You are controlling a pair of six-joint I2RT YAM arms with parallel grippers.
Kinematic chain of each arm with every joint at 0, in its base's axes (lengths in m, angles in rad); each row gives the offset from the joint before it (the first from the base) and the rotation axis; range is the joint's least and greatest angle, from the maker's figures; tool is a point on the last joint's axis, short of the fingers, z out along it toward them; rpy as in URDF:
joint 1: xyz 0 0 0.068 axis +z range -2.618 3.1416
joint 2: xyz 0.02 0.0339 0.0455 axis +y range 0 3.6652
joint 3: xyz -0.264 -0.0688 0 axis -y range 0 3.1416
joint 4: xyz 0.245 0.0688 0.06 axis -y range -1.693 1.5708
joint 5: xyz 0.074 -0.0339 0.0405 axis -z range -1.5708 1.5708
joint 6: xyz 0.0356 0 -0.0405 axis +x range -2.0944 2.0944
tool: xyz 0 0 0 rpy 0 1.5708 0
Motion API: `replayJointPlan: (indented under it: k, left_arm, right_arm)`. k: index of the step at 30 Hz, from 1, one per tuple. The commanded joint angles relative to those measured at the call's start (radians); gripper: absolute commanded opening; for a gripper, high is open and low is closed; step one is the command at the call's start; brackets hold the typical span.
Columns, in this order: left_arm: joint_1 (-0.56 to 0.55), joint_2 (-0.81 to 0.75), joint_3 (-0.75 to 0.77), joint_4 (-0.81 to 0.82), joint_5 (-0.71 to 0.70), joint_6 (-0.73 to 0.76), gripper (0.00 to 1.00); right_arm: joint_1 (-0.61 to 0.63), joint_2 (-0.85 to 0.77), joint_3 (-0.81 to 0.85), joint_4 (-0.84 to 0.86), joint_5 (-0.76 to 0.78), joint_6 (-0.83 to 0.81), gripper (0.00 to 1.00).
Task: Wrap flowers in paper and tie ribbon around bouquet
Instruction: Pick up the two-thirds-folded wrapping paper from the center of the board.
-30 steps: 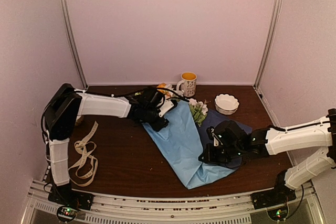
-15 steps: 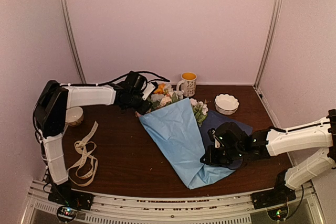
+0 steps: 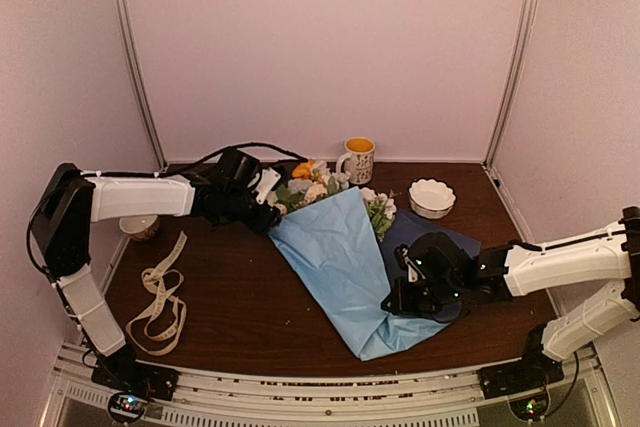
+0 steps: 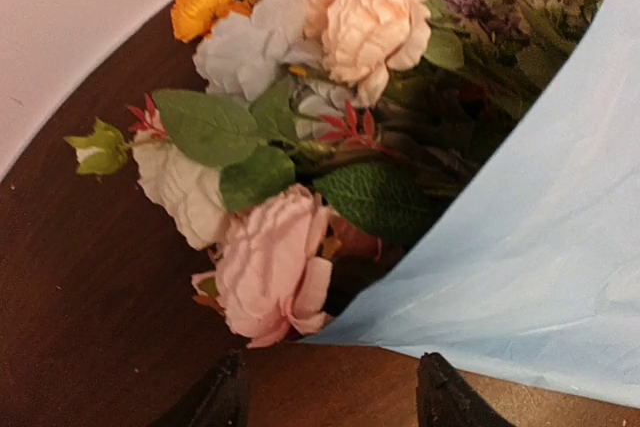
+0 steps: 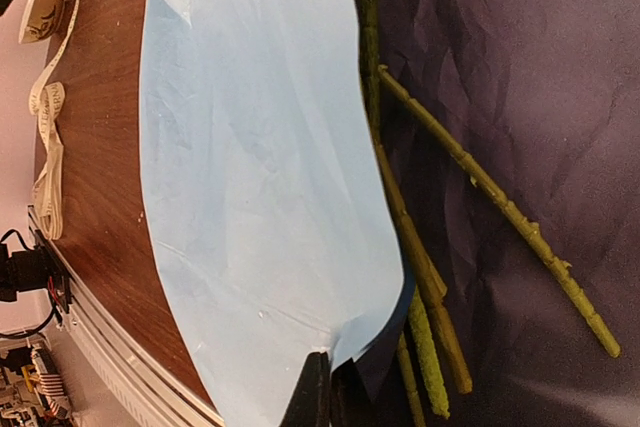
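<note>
The ribbon (image 3: 160, 299) lay in loose loops on the near left part of the surface (image 3: 235, 322), well apart from the paper (image 3: 335, 267) and from both arms.

The paper lay on the centre of the surface, folded to a narrow end at the near side and widening toward the far side. Its light blue face was up. A navy portion showed along its right edge, beneath the right arm.

The right gripper (image 3: 395, 302) was at the near right edge of the paper. In the right wrist view the fingers of the right gripper (image 5: 328, 392) were closed on the paper edge where the light blue flap met the navy layer. Green stems (image 5: 450, 207) lay on the navy layer just beside the flap, partly covered by it.

The left gripper (image 3: 268, 221) was at the far left corner of the paper, low over the surface. In the left wrist view the left gripper (image 4: 335, 399) stood open and held nothing. Bare wood showed between its two fingertips (image 4: 445, 402). The paper edge and a pink bloom were just beyond them, not touching.

The flowers (image 3: 313, 187) projected from the far end of the paper, their heads toward the far left. White, pale pink and orange blooms with green leaves rested on the surface. Their lower parts went under the light blue flap.

A small bowl (image 3: 140, 225) stood at the left edge of the surface, beyond the ribbon. A white scalloped bowl (image 3: 431, 197) stood at the far right. A mug (image 3: 358, 159) stood at the far edge, just beyond the flowers.
</note>
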Motion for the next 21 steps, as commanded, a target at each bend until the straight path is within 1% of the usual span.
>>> replayJointPlan:
  k: [1,9,13,16,21]
  left_arm:
    - [-0.037,-0.014,-0.049,0.047,0.058,-0.072,0.61]
    - [-0.106,0.009,-0.069,0.045,0.046,-0.078,0.61]
    - [-0.116,0.058,-0.029,0.013,0.039,-0.061,0.61]
    - [-0.117,0.087,0.006,-0.017,0.004,-0.051,0.6]
    - [-0.145,0.063,0.027,-0.022,-0.007,-0.028,0.6]
  right_arm:
    - [-0.007,0.02,0.03,-0.018,-0.005,-0.029,0.0]
    - [-0.01,0.046,0.037,-0.016,0.006,-0.033,0.0]
    - [-0.008,0.065,0.047,-0.011,0.007,-0.03,0.0]
    - [-0.01,0.083,0.062,-0.021,0.007,-0.038,0.0]
    - [-0.007,0.094,0.07,-0.022,-0.005,-0.045,0.0]
